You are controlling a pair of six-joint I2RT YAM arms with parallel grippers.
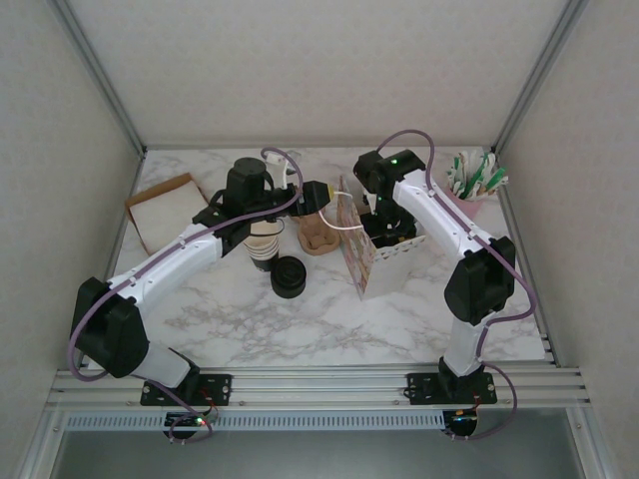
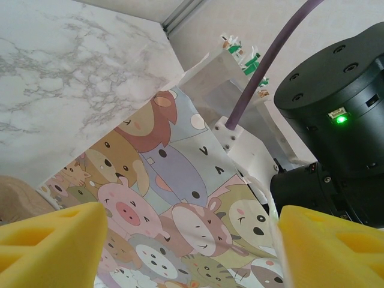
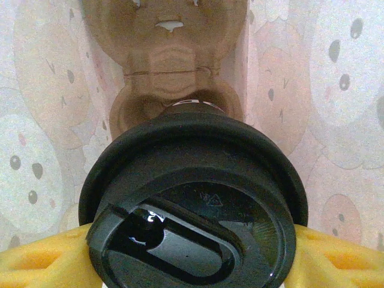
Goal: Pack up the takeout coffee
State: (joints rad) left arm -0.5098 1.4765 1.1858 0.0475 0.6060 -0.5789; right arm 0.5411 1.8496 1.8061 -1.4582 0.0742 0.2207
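Coffee cup (image 3: 192,180) sits clamped in the right tool (image 3: 192,259); left tool (image 2: 192,246) gapes empty.

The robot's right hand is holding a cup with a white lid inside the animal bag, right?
Not quite: the lid is black, not white, as the right wrist view shows. The right hand does hold the cup inside the animal bag.
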